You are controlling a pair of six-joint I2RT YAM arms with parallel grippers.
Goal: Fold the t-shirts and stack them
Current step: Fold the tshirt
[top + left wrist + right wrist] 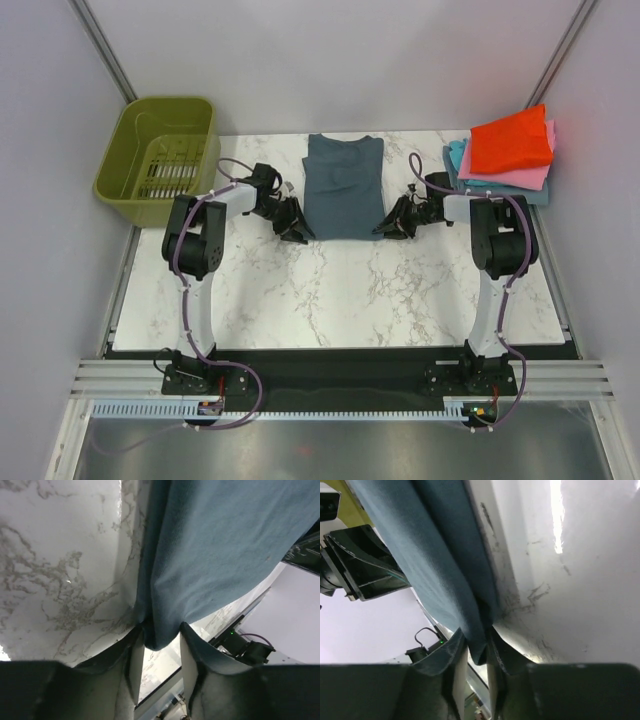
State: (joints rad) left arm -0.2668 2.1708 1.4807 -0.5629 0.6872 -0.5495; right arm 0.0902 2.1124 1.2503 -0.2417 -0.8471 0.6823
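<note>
Room: pale grey walls on three sides, with metal struts in the far corners.
Worktop: white marble-patterned worktop point(330, 300), flat, smooth and glossy enough to show glare in the wrist views. Cloth should slide on it easily, and it gives no purchase to hold a fold in place.
Basket: olive-green basket point(160, 160) at the far left corner, apart from all the cloth.
Shirt being worked: slate blue-grey t-shirt point(343, 187) lies flat at the far middle of the worktop. Its sleeves are tucked in, so it forms a long rectangle running toward the arms.
Pile: stack point(505, 155) at the far right corner, with the red-orange t-shirt point(512, 140) on top, the pink t-shirt point(520, 178) beneath it and the teal t-shirt point(455, 155) lowest.
Left tool: left tool point(296, 228) is clamped on the shirt's near left corner. Its wrist view shows a bunched fold filling the gap between the fingers.
Right tool: right tool point(392, 226) is clamped on the near right corner, with the fingers drawn close on a thin pinch.
Handling: light, limp and not fragile. It will probably sag between the two holds and drape wherever it is unsupported.
Where to hold: both near corners, through every layer, so the near edge rises as one straight line.
Risk: a pinch that catches only the top layer would likely let the tucked sleeves fall open.
</note>
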